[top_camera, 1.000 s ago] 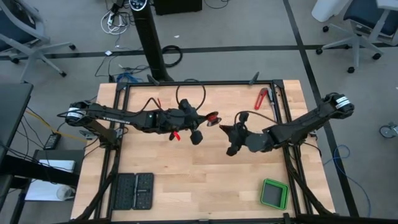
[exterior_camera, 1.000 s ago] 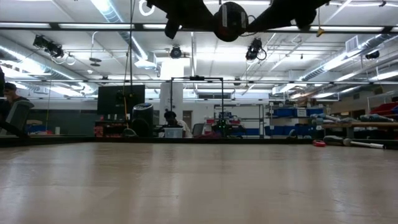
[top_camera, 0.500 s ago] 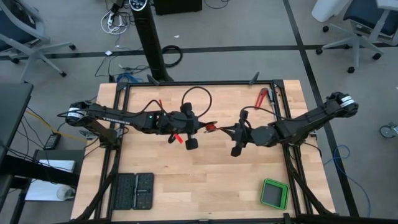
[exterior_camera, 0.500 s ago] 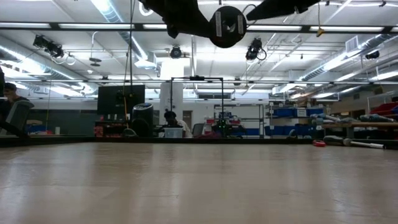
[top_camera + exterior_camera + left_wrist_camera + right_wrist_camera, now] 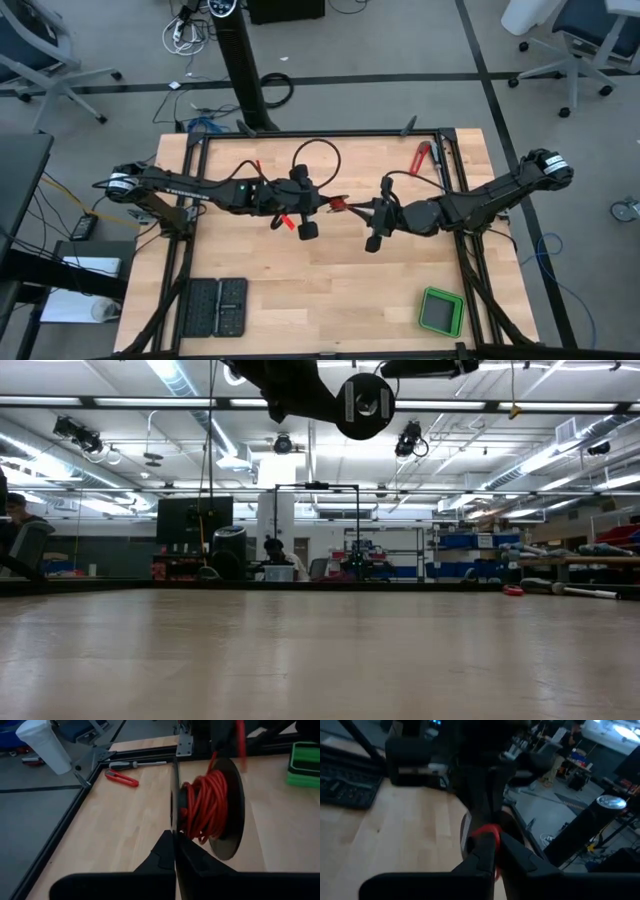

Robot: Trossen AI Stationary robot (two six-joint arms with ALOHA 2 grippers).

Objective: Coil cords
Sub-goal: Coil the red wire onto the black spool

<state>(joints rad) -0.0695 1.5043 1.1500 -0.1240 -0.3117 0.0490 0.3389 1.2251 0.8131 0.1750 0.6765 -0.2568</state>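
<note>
mid-air over the table, your left gripper [image 5: 174, 851] pinches the spool [image 5: 227, 810]; right gripper [image 5: 495, 851] pressed at the light, floppy red cord [image 5: 205, 802] — take the disc rim.

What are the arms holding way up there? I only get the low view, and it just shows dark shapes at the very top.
Observer: A black spool wound with thin red wire; the left wrist view shows it close up.
Operator: Who's got it?
Observer: The left gripper. Its fingers are shut on the edge of one spool flange.
Operator: Where's the other arm?
Observer: From above, the right gripper faces the left one, right by the spool, over the middle of the table.
</note>
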